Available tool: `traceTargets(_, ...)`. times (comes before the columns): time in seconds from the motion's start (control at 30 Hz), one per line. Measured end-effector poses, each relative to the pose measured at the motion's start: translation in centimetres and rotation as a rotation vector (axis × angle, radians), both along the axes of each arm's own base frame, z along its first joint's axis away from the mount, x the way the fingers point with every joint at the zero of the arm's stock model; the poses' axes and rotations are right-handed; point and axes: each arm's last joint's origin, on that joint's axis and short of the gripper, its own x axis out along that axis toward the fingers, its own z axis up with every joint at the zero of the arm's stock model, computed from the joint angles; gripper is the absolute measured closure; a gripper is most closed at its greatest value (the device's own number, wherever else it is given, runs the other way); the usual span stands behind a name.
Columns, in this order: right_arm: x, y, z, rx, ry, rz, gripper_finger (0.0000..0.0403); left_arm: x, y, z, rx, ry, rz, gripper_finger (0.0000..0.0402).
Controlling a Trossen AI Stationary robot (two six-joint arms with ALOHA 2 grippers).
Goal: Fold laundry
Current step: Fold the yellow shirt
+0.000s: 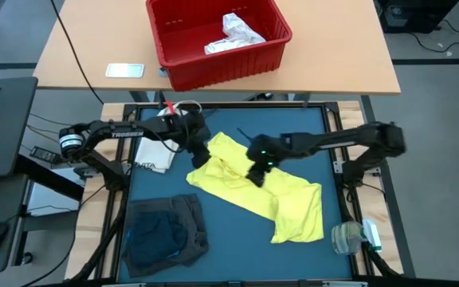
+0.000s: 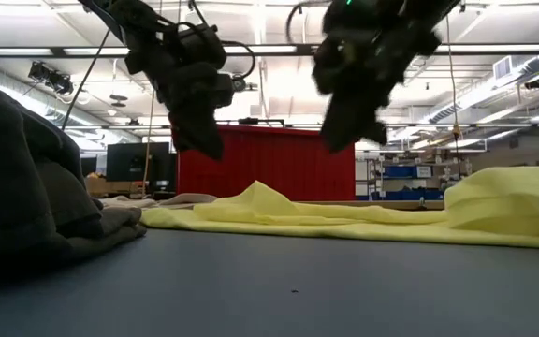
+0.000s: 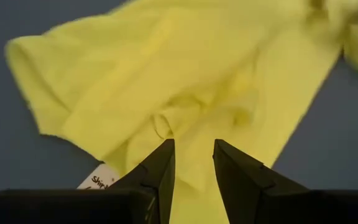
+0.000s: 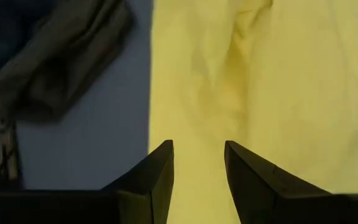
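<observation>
I held my left gripper (image 1: 201, 154) above the yellow garment (image 1: 281, 199), at its end nearest the table's (image 1: 229, 247) left edge, fingers slightly parted and empty. My right gripper (image 1: 256, 175) hovered over its middle, fingers apart. The dark grey garment (image 1: 166, 231) lay crumpled in the near left corner.
</observation>
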Motion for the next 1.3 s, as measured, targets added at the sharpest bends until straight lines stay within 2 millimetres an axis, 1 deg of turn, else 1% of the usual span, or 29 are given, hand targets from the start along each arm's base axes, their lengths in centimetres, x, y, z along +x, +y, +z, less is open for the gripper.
traceTargets(0.07, 1.1, -0.6, -1.8, -0.035, 0.014, -0.047, 0.0254, 0.1, -0.5, -0.1, 0.043, 0.007, -0.06, 0.0285)
traceTargets(0.13, 1.8, -1.5, -3.4, -0.077, 0.039, -0.097, 0.0254, 0.3, -0.8, -0.1, 0.08, 0.008, -0.079, 0.0285)
traceTargets(0.23, 2.1, -3.0, -5.2, -0.083, 0.09, -0.146, 0.0254, 0.4, -0.9, -0.1, 0.134, 0.022, -0.046, 0.0285)
traceTargets(0.3, 2.0, -3.7, -6.0, -0.058, 0.118, -0.154, 0.0254, 0.4, -0.7, 0.0, 0.164, 0.03, -0.02, 0.0285)
traceTargets(0.37, 1.9, -4.3, -6.1, -0.04, 0.114, -0.158, 0.0254, 0.3, -0.4, 0.0, 0.172, 0.035, -0.007, 0.0285)
traceTargets(0.47, 1.7, -5.1, -5.4, -0.06, 0.085, -0.162, 0.0254, 0.1, 0.1, -0.1, 0.182, 0.032, 0.0, 0.0285)
traceTargets(0.57, 1.6, -6.2, -4.7, -0.095, 0.037, -0.185, 0.0254, -0.1, 0.7, -0.2, 0.22, 0.027, -0.028, 0.0285)
traceTargets(0.63, 1.6, -7.0, -4.5, -0.107, 0.018, -0.194, 0.0254, -0.1, 1.2, -0.6, 0.241, 0.023, -0.051, 0.0285)
traceTargets(0.77, 1.4, -8.1, -5.6, -0.089, 0.046, -0.187, 0.0254, 0.3, 2.7, -2.1, 0.176, 0.009, -0.061, 0.0285)
traceTargets(0.87, 1.2, -8.7, -6.3, -0.029, 0.073, -0.214, 0.0254, 0.6, 3.7, -3.7, 0.114, 0.034, -0.01, 0.0285)
traceTargets(1.03, 1.0, -8.8, -6.4, -0.023, 0.095, -0.245, 0.0257, 0.8, 4.4, -5.6, 0.047, 0.078, 0.052, 0.0285)
traceTargets(1.13, 1.1, -8.8, -6.6, -0.003, 0.083, -0.218, 0.0276, 1.0, 4.5, -6.2, 0.026, 0.084, 0.038, 0.0285)
traceTargets(1.2, 1.2, -8.5, -7.0, 0.034, 0.083, -0.171, 0.0291, 1.1, 4.4, -6.3, 0.013, 0.07, 0.01, 0.0285)
traceTargets(1.3, 1.6, -8.1, -7.6, 0.042, 0.079, -0.127, 0.0308, 1.3, 4.3, -6.3, 0.029, 0.052, -0.027, 0.0289)
